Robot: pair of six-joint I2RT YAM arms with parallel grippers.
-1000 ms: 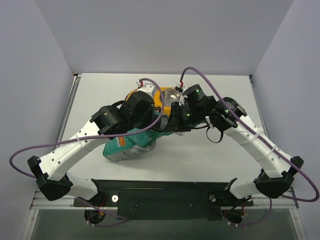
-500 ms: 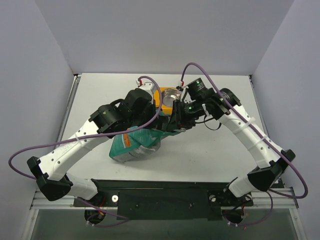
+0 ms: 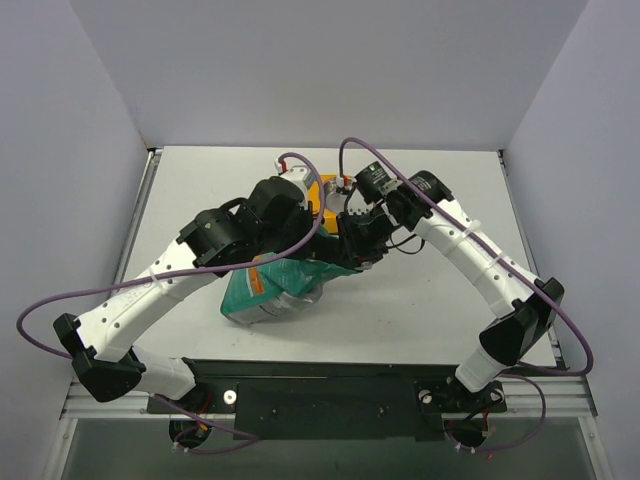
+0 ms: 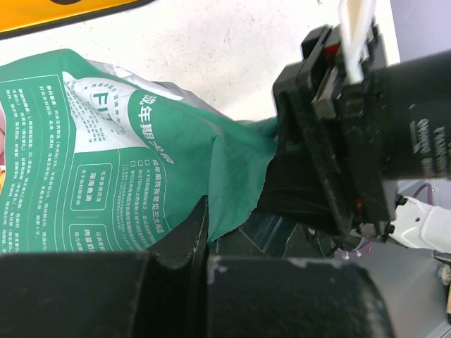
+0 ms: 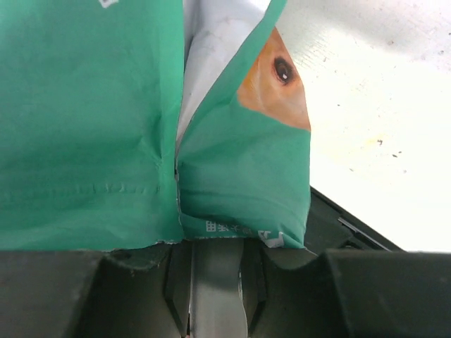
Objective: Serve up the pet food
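Observation:
The teal-and-white bag (image 3: 262, 292) stands tilted on the table between the two arms, its top held up toward the yellow feeder (image 3: 318, 196). My left gripper (image 3: 322, 243) is shut on one side of the bag's torn top edge; in the left wrist view its jaws (image 4: 204, 246) pinch the green foil (image 4: 106, 162). My right gripper (image 3: 352, 252) is shut on the other side of the top; in the right wrist view (image 5: 211, 246) it clamps the bag edge (image 5: 239, 190) below the printed dog's eye. The pet food is hidden inside the bag.
The feeder's yellow rim (image 4: 63, 10) shows at the top of the left wrist view; its bowls are partly hidden under the wrists. The right gripper's black body (image 4: 331, 162) sits close beside the left fingers. White tabletop (image 5: 373, 105) lies to the right.
The right arm has lowered its gripper, partly covering the steel bowl. The bag sits much as it did before. Both grippers keep their hold.

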